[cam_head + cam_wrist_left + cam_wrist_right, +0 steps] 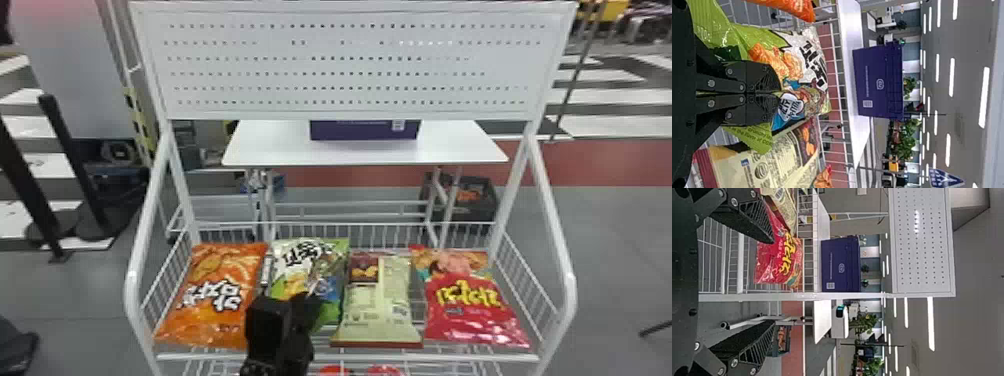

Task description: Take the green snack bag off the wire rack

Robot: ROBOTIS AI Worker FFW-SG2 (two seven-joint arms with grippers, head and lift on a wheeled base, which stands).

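In the head view the green snack bag (332, 250) lies in the wire rack (350, 358), left of the rack's middle, with the orange bag (220, 300) at the rack's left end, the pale bag (377, 310) just right of its middle and the red bag (475, 312) towards its right end; the left claw (307, 310) is over the green bag's near part, at the rack's front. In the left wrist view that claw is closed on the green bag, inside the rack. In the right wrist view the right claw (772, 282) stands wide open at the rack's right side.
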